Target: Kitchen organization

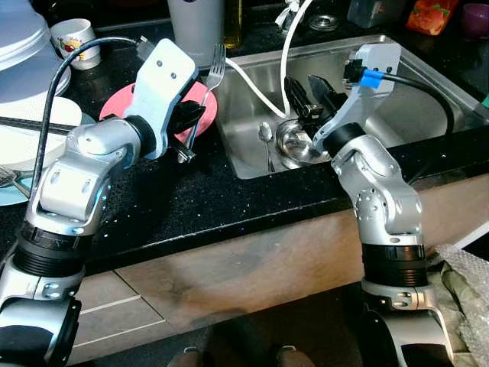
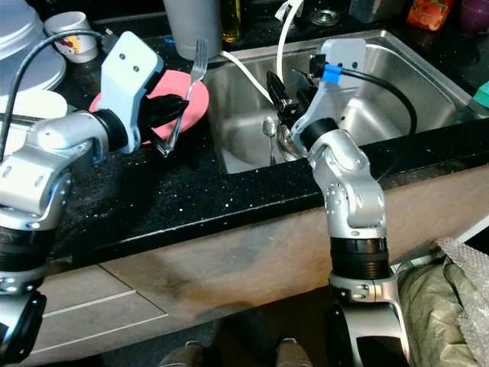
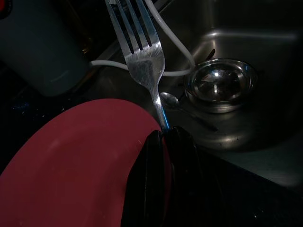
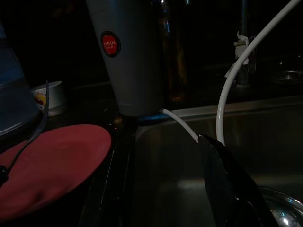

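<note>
The left gripper (image 1: pixel 189 130), left of centre in the head view, pinches a silver metal fork (image 1: pixel 208 86) by its handle, tines up, over the edge of a round red plate (image 1: pixel 197 99) on the black speckled counter (image 1: pixel 229 199). To do this well, keep the pinch firm and the fork upright while carrying it clear of the white hose (image 1: pixel 256 82). The left arm is bent, wrist tilted toward the steel sink (image 1: pixel 397 115). The right gripper (image 1: pixel 312 98) hovers over the sink, well above a small steel bowl (image 1: pixel 298 145), fingers apparently parted around nothing, though the wrist view is dim.
</note>
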Controlling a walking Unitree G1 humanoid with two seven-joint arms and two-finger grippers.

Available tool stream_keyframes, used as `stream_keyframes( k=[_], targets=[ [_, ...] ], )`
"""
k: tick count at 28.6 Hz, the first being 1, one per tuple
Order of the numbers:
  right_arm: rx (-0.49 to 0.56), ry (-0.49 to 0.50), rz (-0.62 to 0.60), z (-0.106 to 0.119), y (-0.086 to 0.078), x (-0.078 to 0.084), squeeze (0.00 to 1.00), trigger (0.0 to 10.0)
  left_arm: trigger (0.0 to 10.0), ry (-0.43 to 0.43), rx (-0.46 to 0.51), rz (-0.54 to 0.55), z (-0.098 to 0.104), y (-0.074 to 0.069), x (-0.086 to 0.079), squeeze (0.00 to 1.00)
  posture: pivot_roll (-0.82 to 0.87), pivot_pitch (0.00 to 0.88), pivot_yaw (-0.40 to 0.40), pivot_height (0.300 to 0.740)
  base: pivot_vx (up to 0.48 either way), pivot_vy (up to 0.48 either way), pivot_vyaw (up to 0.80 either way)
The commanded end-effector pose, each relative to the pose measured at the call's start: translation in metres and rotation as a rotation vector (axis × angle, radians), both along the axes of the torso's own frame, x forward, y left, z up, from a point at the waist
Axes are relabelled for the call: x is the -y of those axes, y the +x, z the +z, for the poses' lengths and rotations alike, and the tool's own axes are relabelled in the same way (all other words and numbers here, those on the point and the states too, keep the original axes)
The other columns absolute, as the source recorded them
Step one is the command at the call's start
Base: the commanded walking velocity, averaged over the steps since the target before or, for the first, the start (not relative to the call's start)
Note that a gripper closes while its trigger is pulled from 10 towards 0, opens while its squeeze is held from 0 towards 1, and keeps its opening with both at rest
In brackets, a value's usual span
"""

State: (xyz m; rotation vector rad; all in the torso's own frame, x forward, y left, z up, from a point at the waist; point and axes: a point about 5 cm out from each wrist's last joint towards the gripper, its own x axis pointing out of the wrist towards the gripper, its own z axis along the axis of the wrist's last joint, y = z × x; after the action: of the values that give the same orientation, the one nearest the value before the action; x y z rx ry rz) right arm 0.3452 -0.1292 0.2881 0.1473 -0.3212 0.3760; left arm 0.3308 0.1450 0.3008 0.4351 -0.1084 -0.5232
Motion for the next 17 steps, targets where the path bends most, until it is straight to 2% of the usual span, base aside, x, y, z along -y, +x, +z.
stream_keyframes(
  k=[1,17],
  targets=[
    [-0.005,0.020,0.005,0.001,-0.002,-0.002,0.00,10.0,10.0,-0.008,0.032,0.002,0.004,-0.001,-0.001,0.00,0.06,0.216,0.037,0.740,0.000,0.000,0.00],
    [-0.028,0.057,0.050,0.002,-0.008,-0.013,0.00,10.0,10.0,-0.017,0.049,-0.017,0.000,-0.002,0.007,0.00,0.05,0.232,0.035,0.740,0.000,0.000,0.00]
  ],
)
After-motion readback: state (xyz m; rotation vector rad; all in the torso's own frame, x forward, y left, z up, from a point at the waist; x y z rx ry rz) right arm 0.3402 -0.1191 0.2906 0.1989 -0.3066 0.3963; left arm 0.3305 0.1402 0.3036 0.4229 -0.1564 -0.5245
